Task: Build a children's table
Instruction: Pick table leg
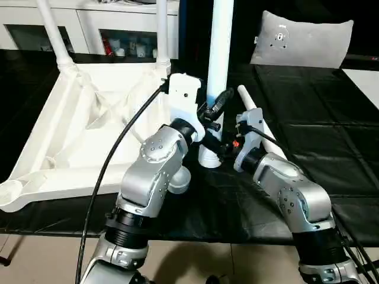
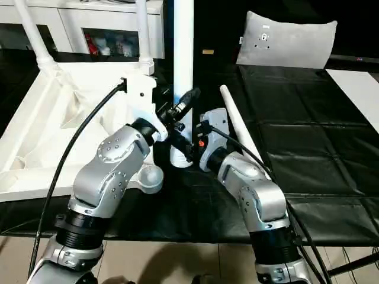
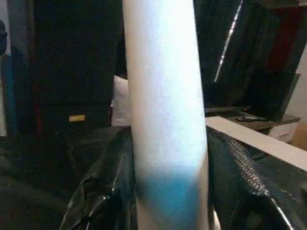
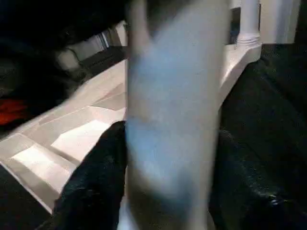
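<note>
A thick white leg stands upright close before the camera, blurred and faintly blue-tinted along its middle. The right end effector clasps it: one black finger presses against one side of the leg and the other dark finger sits against the opposite side. Behind the leg lies the white table top, underside up, with raised ribs and an angled rim. At its far corner another white leg rises upright from a round socket. The black-covered surface spreads beside the table top.
</note>
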Robot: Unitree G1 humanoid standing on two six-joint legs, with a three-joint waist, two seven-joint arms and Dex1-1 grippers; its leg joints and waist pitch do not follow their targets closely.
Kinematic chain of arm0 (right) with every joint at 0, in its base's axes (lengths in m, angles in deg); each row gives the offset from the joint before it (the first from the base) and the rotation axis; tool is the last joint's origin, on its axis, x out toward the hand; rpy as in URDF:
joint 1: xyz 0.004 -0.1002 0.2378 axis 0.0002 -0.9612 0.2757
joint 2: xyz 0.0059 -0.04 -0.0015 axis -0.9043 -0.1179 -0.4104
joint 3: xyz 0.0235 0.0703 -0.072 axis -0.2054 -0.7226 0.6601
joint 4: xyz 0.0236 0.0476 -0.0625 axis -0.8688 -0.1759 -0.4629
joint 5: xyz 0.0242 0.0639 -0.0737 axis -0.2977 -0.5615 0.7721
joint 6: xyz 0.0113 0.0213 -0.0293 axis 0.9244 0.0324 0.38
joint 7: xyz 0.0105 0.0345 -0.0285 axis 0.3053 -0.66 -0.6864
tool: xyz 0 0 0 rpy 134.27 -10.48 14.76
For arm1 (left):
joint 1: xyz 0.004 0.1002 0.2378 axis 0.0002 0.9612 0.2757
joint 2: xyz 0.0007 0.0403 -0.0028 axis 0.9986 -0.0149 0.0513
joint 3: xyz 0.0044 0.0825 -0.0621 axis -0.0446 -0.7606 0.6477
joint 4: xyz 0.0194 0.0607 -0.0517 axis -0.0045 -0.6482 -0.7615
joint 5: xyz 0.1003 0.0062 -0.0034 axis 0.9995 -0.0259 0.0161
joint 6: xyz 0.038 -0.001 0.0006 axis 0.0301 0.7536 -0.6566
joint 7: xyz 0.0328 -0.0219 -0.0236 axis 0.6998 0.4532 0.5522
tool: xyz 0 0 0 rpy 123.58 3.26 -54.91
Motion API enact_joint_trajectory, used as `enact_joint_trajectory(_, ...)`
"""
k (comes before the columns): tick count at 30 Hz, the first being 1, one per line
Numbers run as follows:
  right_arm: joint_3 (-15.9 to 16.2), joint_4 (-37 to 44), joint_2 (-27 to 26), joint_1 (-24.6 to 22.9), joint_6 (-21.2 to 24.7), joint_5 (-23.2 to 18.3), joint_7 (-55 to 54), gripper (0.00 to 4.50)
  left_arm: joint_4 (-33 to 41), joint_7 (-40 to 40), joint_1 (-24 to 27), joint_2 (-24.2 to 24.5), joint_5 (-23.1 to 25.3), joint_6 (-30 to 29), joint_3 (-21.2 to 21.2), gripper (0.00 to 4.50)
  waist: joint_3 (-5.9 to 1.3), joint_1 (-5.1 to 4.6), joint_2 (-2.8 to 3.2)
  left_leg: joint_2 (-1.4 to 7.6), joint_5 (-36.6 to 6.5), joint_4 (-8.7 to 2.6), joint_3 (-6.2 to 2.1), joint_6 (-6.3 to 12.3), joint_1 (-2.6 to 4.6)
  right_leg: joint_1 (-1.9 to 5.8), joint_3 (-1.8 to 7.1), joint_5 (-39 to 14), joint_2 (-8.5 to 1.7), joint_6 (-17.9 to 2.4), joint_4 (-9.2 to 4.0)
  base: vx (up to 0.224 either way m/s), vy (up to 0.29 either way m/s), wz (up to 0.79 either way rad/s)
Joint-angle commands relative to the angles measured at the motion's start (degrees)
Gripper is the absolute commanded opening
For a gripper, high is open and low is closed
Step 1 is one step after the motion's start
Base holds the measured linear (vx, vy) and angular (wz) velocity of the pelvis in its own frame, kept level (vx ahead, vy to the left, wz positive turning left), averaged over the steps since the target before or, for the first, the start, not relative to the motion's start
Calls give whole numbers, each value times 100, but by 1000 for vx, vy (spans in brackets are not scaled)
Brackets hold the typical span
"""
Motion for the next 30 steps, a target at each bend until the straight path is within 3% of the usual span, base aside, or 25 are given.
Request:
enact_joint_trajectory(1, -204, 124, 127, -78, 26, -34, 58, 296, -50, -22, -97, 97, 32, 45, 198, 187, -342, 9, -29, 196, -405, -430, 34, 248, -104, 399, 298, -1356, -417, -760, -463, 0, 0, 0)
enact_joint_trajectory(6, -358, 73, 287, -66, 39, -88, 106, 338, -77, 121, -151, 194, -136, -84, 332, 185, -351, 2, -19, 206, -346, -426, 32, 255, -97, 388, 297, -1255, -419, -837, -449, 0, 0, 0)
enact_joint_trajectory(8, -486, 97, 429, -101, 153, -240, 240, 354, -64, 328, -183, 257, -374, -282, 417, 185, -361, 8, -62, 203, -318, -423, 39, 283, -90, 396, 295, -1207, -423, -894, -442, 0, 0, 0)
enact_joint_trajectory(9, -585, 128, 540, -136, 245, -365, 359, 365, -51, 494, -208, 302, -570, -458, 489, 185, -357, 32, -34, 206, -299, -422, 40, 297, -74, 381, 299, -1197, -426, -937, -435, 0, 0, 0)
enact_joint_trajectory(10, -783, 205, 705, -199, 543, -703, 600, 375, -47, 731, -259, 366, -873, -676, 640, 185, -357, 53, -46, 194, -296, -411, 49, 322, -66, 392, 299, -1193, -424, -961, -431, 0, 0, 0)
enact_joint_trajectory(13, -887, 292, 884, -257, 881, -1017, 879, 398, -74, 896, -325, 387, -1202, -924, 813, 185, -362, 101, -52, 197, -187, -402, 49, 422, -78, 400, 292, -1105, -425, -1033, -421, 0, 0, 0)
enact_joint_trajectory(15, -993, 402, 1060, -323, 1223, -1405, 1226, 418, -31, 1323, -385, 437, -1784, -1338, 966, 185, -369, 113, -36, 178, -153, -391, 53, 447, -90, 424, 284, -1131, -428, -1016, -432, 0, 0, 0)
enact_joint_trajectory(18, -1299, 462, 1033, -270, 1497, -1973, 1282, 444, -5, 1677, -488, 423, -2543, -1884, 1210, 185, -362, 130, -40, 176, -192, -395, 61, 434, -80, 398, 278, -1353, -440, -1092, -448, 0, 0, 0)
enact_joint_trajectory(22, -1439, 475, 1031, -245, 1672, -2252, 1303, 450, -27, 1822, -630, 342, -3222, -2276, 1496, 185, -365, 152, -43, 191, -154, -404, 61, 393, -76, 395, 269, -1349, -423, -1086, -444, 0, 0, 0)
enact_joint_trajectory(23, -1448, 518, 1053, -296, 1759, -2336, 1393, 450, -48, 1856, -718, 264, -3621, -2474, 1696, 185, -362, 154, -75, 184, -151, -404, 63, 399, -96, 411, 269, -1376, -432, -1058, -460, 0, 0, 0)
enact_joint_trajectory(30, -1600, 652, 1000, -350, 1952, -2806, 1415, 450, -44, 2020, -798, 317, -4096, -2822, 1826, 185, -361, 166, -72, 185, -105, -409, 63, 409, -82, 390, 263, -1598, -419, -918, -484, 0, 0, 0)
